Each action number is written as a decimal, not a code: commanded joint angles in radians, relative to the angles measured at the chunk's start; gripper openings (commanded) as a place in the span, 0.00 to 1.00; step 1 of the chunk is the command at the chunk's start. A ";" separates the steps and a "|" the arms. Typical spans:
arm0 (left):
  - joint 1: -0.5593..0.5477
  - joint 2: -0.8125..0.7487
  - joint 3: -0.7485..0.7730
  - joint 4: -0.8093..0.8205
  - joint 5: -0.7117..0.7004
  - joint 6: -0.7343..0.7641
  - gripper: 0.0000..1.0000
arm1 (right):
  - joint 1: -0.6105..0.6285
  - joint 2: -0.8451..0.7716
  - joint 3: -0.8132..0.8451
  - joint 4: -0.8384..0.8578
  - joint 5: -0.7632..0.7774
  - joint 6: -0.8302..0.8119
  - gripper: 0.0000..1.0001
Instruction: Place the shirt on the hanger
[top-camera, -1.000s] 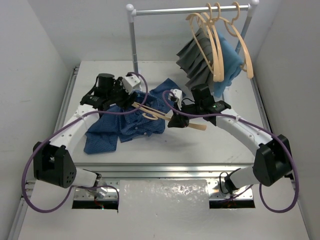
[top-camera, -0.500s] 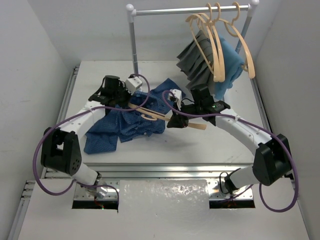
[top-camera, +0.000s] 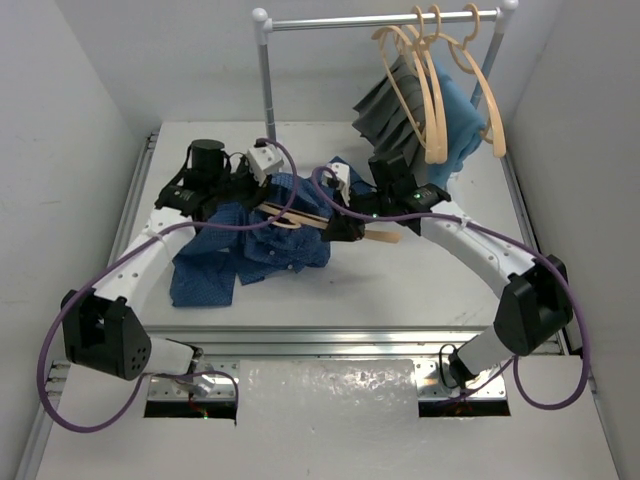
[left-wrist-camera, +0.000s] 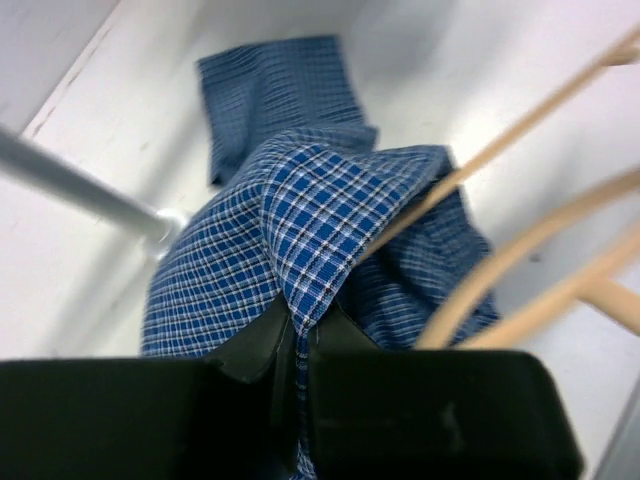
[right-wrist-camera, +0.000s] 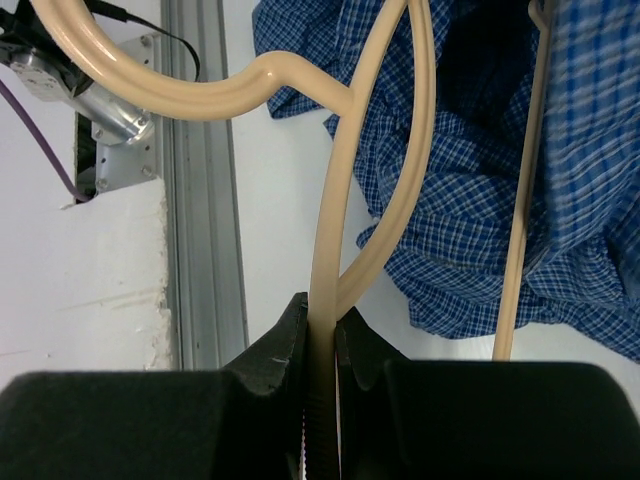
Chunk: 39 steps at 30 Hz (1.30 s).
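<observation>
The blue checked shirt (top-camera: 250, 250) lies crumpled on the white table, with one part pulled up toward the left arm. My left gripper (top-camera: 270, 192) is shut on a fold of the shirt (left-wrist-camera: 320, 200); cloth shows pinched between its jaws (left-wrist-camera: 300, 325). The pale wooden hanger (top-camera: 300, 220) is held level above the shirt, its arms crossing the left wrist view (left-wrist-camera: 500, 300). My right gripper (top-camera: 345, 228) is shut on one arm of the hanger (right-wrist-camera: 345, 150), which runs straight out from its jaws (right-wrist-camera: 322, 325). The shirt (right-wrist-camera: 480, 200) lies under the hanger there.
A clothes rail on a metal post (top-camera: 267, 90) stands at the back, carrying three more wooden hangers (top-camera: 435, 90), a dark grey cloth (top-camera: 385, 115) and a teal-blue cloth (top-camera: 462, 125). A metal rail (right-wrist-camera: 200, 200) runs along the table's near edge. White walls close both sides.
My left gripper has shut on the shirt and lifted a fold of it. The right arm has carried the hanger a little back and to the left.
</observation>
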 joint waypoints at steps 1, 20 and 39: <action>-0.025 -0.045 0.050 -0.044 0.183 0.033 0.00 | 0.010 0.012 0.079 0.032 -0.078 -0.041 0.00; -0.137 -0.016 0.169 -0.145 0.154 -0.026 0.53 | 0.030 0.072 -0.081 0.332 -0.123 0.045 0.00; 0.435 -0.085 0.180 -0.181 0.358 0.052 0.98 | 0.026 0.230 -0.081 0.460 -0.183 0.114 0.00</action>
